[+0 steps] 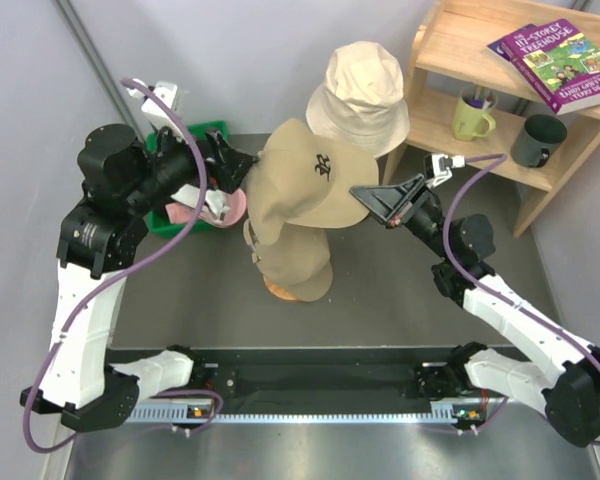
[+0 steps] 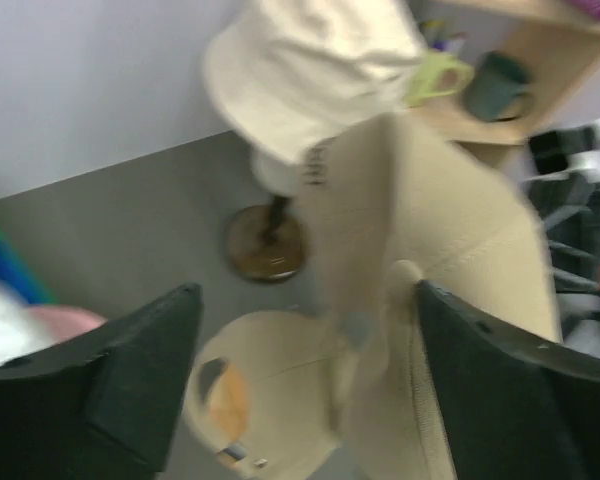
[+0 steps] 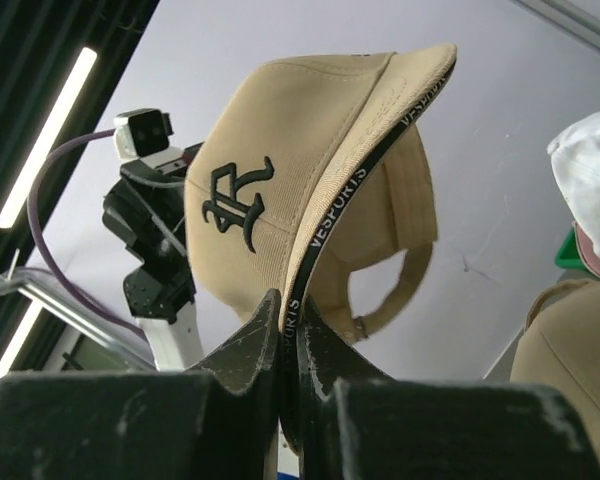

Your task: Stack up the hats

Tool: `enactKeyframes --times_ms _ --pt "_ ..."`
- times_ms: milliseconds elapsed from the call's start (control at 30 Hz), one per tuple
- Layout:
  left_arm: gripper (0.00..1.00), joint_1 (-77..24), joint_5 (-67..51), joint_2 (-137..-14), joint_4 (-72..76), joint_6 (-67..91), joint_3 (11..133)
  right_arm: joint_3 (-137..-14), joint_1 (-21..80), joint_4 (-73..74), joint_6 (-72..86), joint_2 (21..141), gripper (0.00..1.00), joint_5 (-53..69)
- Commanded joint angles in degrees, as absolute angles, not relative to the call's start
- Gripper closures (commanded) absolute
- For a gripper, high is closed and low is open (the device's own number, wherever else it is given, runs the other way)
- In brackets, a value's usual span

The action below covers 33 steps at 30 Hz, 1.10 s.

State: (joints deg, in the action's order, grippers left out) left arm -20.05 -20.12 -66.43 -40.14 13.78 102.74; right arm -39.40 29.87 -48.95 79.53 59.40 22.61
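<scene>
1. The right gripper (image 3: 288, 308) has its fingers pressed together on the brim of the tan cap (image 1: 305, 175). They bite the edge where a black lettered strip runs under the brim.
2. That cap hangs in the air over the middle of the table (image 1: 170, 310). Its crown and dark logo face up, and the brim points to the robot's right.
3. The left gripper (image 2: 308, 300) is at the back of the cap with its jaws spread wide. Tan fabric hangs between the fingers, close to one of them, but the view is too blurred to say whether it touches.
4. Right below the held cap, a second tan cap (image 1: 295, 262) sits low over the table. The left wrist view shows its strap opening.
5. Behind them, the cream bucket hat (image 1: 365, 85) perches on a stand with a round wooden foot (image 2: 267, 243).
6. At the far left, a green bin (image 1: 205, 127) holds the pink cap (image 1: 234, 207), with the white cap (image 3: 590, 165) beside it.
7. At the back right there is a wooden shelf (image 1: 435, 45) with a green mug (image 1: 470, 118), a dark mug (image 1: 537, 140) and a purple book (image 1: 560, 60).
</scene>
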Motion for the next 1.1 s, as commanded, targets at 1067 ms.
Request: enactKeyframes --times_ms 1067 --pt "0.01 -20.3 34.1 -62.7 -38.1 12.9 98.5 -38.4 34.9 -32.5 61.8 62.1 1.0 20.8"
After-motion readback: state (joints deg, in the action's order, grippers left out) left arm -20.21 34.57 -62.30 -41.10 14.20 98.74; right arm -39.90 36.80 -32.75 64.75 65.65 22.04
